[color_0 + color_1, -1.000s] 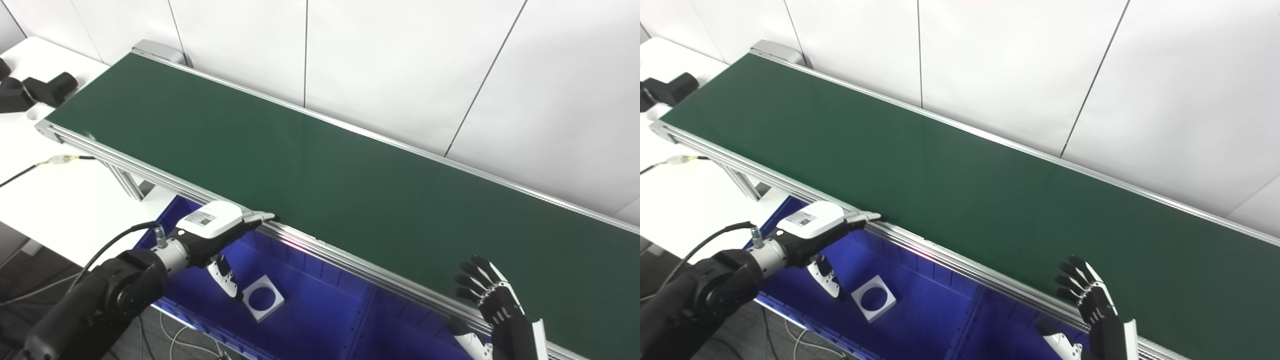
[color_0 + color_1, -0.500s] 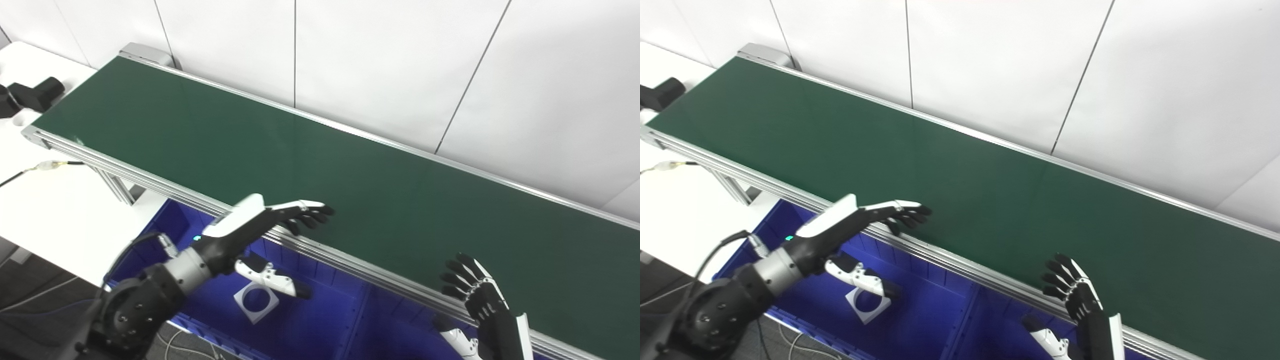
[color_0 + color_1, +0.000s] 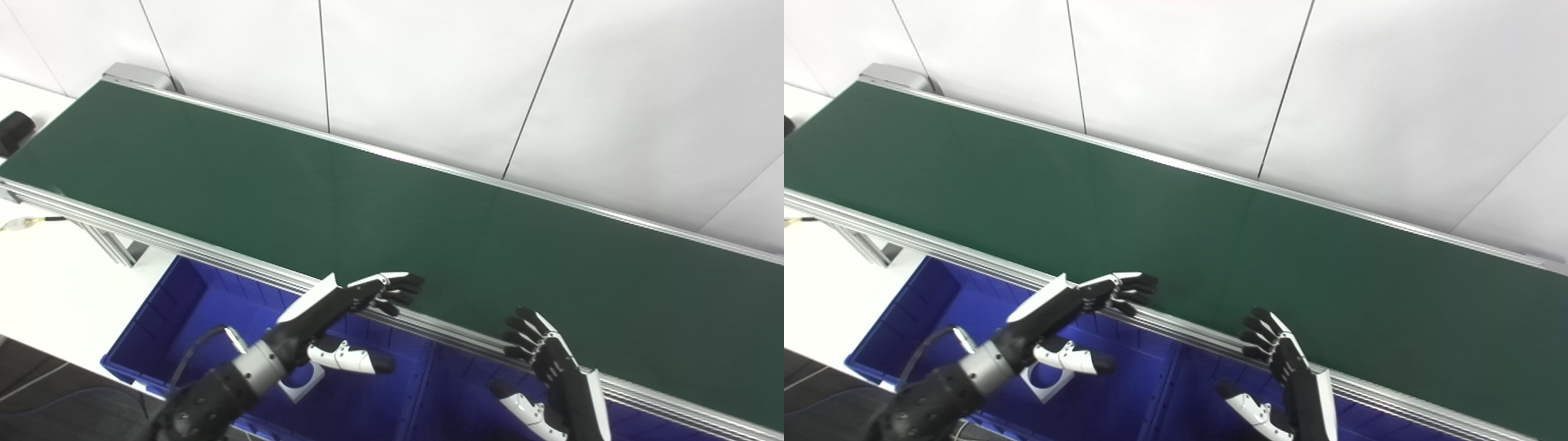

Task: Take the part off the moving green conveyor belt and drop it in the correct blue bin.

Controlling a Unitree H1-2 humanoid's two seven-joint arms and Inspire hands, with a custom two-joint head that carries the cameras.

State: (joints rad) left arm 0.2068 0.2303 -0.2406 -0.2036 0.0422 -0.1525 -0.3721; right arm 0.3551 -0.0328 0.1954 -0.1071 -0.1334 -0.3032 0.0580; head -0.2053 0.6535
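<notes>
Since no part shows on the belt (image 3: 380, 202), both hands, left (image 3: 343, 306) and right (image 3: 551, 361), wait empty at its lower edge, fingers spread.

Lab or factory test cell, long green conveyor belt (image 3: 343, 202) on aluminium frame, blue bin (image 3: 184, 300), plain white wall panels (image 3: 429, 79)

Your white table (image 3: 55, 269) sits at the left and carries the near leg (image 3: 110, 245) of the green conveyor belt (image 3: 367, 214) frame. A thin cable with a pale connector (image 3: 18, 223) lies on it, just under the belt's end. A black object (image 3: 13, 130) rests at the far left edge, mostly cut off. The blue bin (image 3: 153, 318) stands beside the table's right edge.
</notes>
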